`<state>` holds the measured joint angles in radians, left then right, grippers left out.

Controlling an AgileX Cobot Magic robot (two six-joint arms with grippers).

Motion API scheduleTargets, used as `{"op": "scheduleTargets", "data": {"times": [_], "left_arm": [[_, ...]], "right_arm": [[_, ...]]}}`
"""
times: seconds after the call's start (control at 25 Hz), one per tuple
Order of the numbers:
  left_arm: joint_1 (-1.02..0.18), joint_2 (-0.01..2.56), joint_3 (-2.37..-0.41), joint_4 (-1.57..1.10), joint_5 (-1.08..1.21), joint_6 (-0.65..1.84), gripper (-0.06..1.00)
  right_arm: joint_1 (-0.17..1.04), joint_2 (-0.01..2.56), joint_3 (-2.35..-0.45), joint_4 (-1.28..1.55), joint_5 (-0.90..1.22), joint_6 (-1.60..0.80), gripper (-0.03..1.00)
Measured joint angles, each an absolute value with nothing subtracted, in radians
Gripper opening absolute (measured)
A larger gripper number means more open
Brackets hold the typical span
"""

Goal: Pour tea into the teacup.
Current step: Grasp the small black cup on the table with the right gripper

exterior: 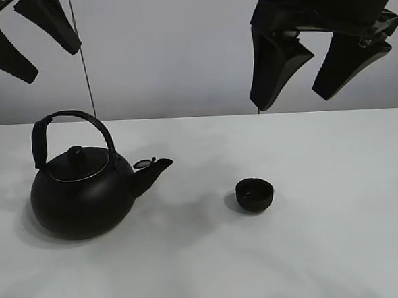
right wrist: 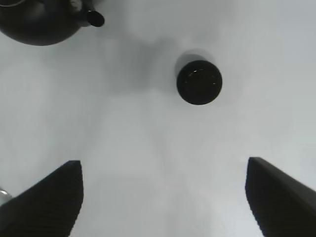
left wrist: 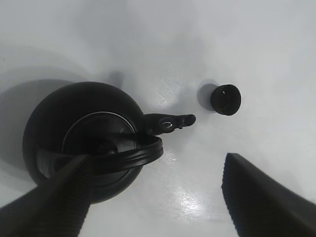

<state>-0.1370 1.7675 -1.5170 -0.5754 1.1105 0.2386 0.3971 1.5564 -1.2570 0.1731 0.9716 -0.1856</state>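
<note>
High view: the teacup (exterior: 255, 193) stands on the table (exterior: 347, 248) right of the kettle (exterior: 83, 193), well clear of its spout; left wrist: the left gripper (left wrist: 157, 160) gapes wide over the kettle; right wrist: the right gripper (right wrist: 163, 165) gapes wide, the teacup beyond it.

Your right gripper (right wrist: 163, 164) hangs spread wide over the white table (right wrist: 123, 128): teacup (right wrist: 199, 82) at one o'clock, kettle (right wrist: 39, 22) at eleven.

The kettle (exterior: 80, 197) and the teacup (exterior: 255, 194) stand well apart on the table (exterior: 347, 248), with a wide bare gap between them. The kettle's arched handle (exterior: 68, 115) stands upright, with open room above it.
</note>
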Motion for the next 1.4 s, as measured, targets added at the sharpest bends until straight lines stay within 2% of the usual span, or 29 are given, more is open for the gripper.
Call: {"op": "scheduleTargets", "data": {"times": [0.24,0.44,1.0,1.2,1.4], "left_arm": [[-0.137,1.767,-1.517,-0.575,1.110,0.239,0.53],[-0.137,1.767,-1.517,-0.575,1.110,0.239,0.53],[-0.137,1.767,-1.517,-0.575,1.110,0.239,0.53],[-0.137,1.767,-1.517,-0.575,1.110,0.239,0.53],[-0.137,1.767,-1.517,-0.575,1.110,0.239,0.53]], "right_arm": [[0.480,1.585,-1.257,0.020,0.961,-0.032,0.61],[0.507,1.716,-1.258,0.000,0.933,0.034,0.61],[0.489,1.914,-1.259,-0.023,0.707,0.085,0.61],[0.421,1.924,-1.259,0.036,0.686,0.100,0.61],[0.414,1.937,-1.259,0.098,0.680,0.061,0.61]]}}
